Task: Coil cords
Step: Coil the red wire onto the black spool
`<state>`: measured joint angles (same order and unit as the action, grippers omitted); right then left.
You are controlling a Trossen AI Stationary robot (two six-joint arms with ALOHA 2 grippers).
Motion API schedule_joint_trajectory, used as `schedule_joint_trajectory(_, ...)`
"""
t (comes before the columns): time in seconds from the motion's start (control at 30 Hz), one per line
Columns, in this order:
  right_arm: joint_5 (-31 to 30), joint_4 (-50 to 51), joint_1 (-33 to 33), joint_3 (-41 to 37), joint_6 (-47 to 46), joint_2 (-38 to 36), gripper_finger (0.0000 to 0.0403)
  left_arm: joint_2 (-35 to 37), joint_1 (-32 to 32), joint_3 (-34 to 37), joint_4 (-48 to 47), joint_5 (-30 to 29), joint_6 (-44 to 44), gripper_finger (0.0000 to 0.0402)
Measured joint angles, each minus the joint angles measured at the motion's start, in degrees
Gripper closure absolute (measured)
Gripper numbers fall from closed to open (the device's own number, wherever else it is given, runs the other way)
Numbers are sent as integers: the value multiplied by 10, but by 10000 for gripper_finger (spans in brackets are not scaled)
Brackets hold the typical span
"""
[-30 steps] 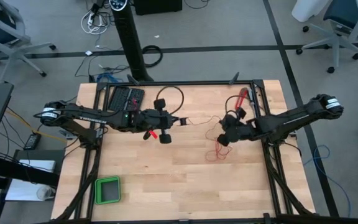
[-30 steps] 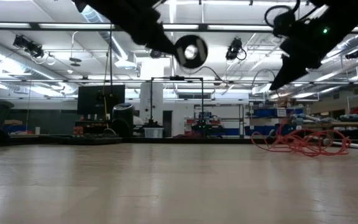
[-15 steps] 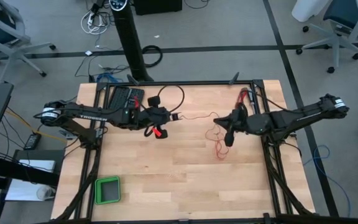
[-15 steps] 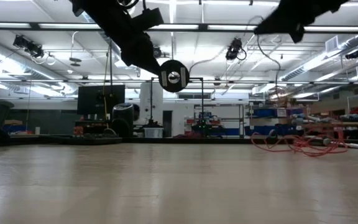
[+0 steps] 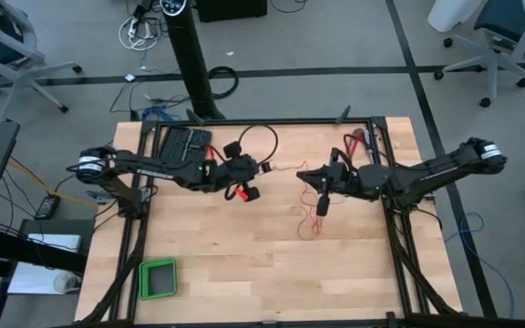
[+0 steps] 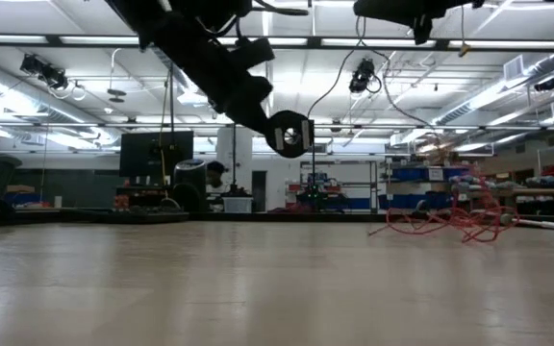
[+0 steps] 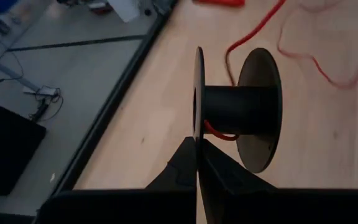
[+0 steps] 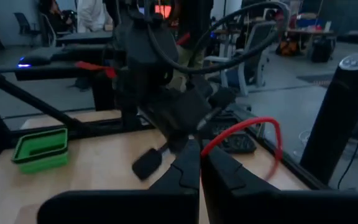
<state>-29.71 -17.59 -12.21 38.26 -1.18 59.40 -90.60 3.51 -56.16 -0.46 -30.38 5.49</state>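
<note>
Both hands raised over the tabletop, a red cord strung between them.

Since a second ago the left hand (image 5: pixel 247 191) has sunk a little, and the right hand (image 5: pixel 304 172) has risen and reached inward. The left hand's fingers are clamped on the rim of a black spool (image 7: pixel 235 109). The right hand's fingers are pressed together, pinching the red cord (image 8: pixel 244 132). The cord's loose end (image 5: pixel 314 217) trails in squiggles on the tabletop (image 5: pixel 244 264) below the right hand. In the low view the right hand is cut off by the frame's upper edge, and the strand between the hands is hard to trace.
</note>
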Motion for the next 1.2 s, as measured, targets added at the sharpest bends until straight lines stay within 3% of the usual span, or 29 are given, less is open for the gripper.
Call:
schedule_joint_trajectory(0.37, 112, -125, 48, 0, 17, 95, 401, -19, 0, -13, 129, 16, -42, 396)
schedule_joint_trajectory(0.53, 203, -211, 60, 4, 55, 137, 401, -20, 2, -22, 139, 19, -42, 396)
schedule_joint_trajectory(0.7, 320, -177, 79, 30, 36, 156, 401, -21, 14, -22, 165, 20, -46, 396)
schedule_joint_trajectory(0.87, 424, -63, 100, 64, -5, 168, 401, -21, 17, -22, 204, 40, -59, 396)
schedule_joint_trajectory(0.97, 390, -1, 94, 75, 14, 170, 401, -21, 18, -22, 229, 44, -66, 396)
schedule_joint_trajectory(1.1, 225, 35, 48, 77, 84, 150, 401, -21, 18, -22, 225, 46, -64, 396)
schedule_joint_trajectory(1.2, 141, 47, 26, 77, 110, 141, 391, -21, 18, -22, 231, 47, -64, 396)
